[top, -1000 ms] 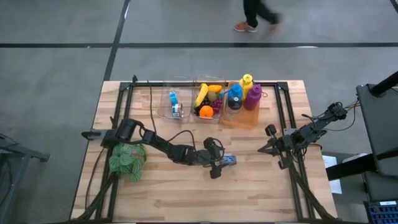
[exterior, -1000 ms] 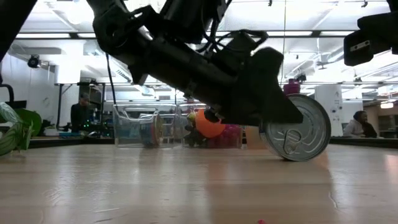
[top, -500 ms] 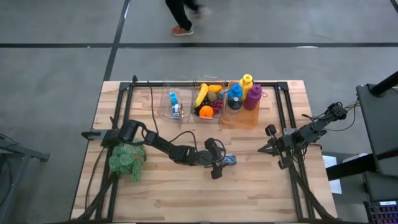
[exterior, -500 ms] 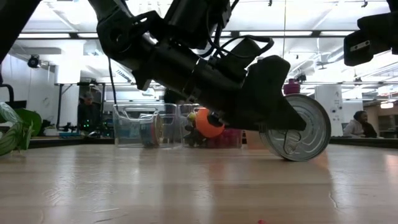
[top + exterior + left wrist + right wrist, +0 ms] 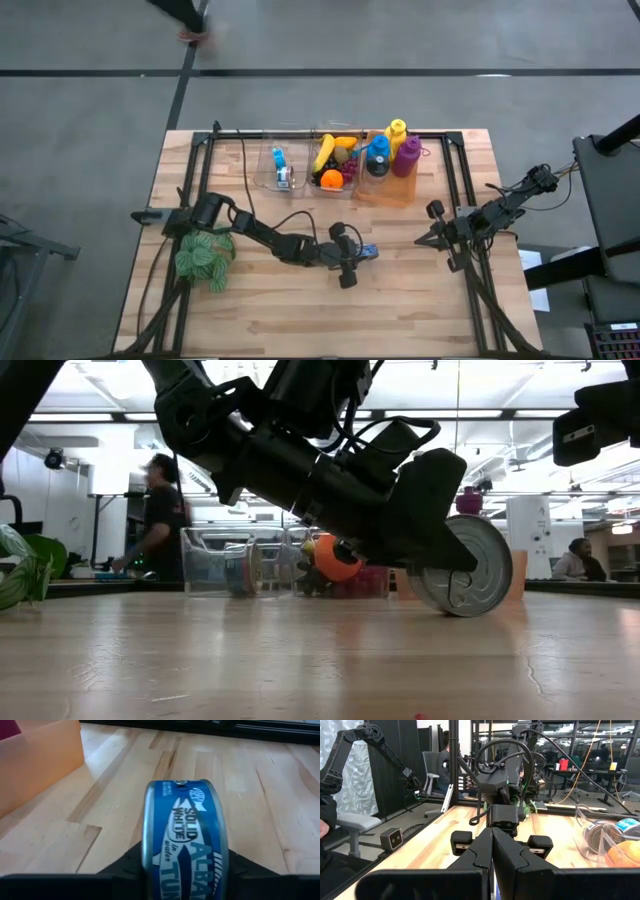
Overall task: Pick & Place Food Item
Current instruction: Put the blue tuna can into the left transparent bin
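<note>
On the left edge of the wooden worktop lies a green leafy plant, beside the base of the left arm, which reaches low across the boards toward the middle. The left end effector sits near the centre of the worktop with its fingers pinching a blue tuna can; the left wrist view shows the can standing on its edge between the two dark fingers, label facing the camera, and the low view shows its round silver end resting on the wood just past the end effector. Along the far side of the worktop, well apart from the can, stand clear bins: one holding a small blue item, the next holding a banana and an orange, and to their right an orange tray with bottles. On the right side the right arm waits above its own base, its right end effector with fingers pressed together and holding nothing. A person stands in the room behind the worktop.
</note>
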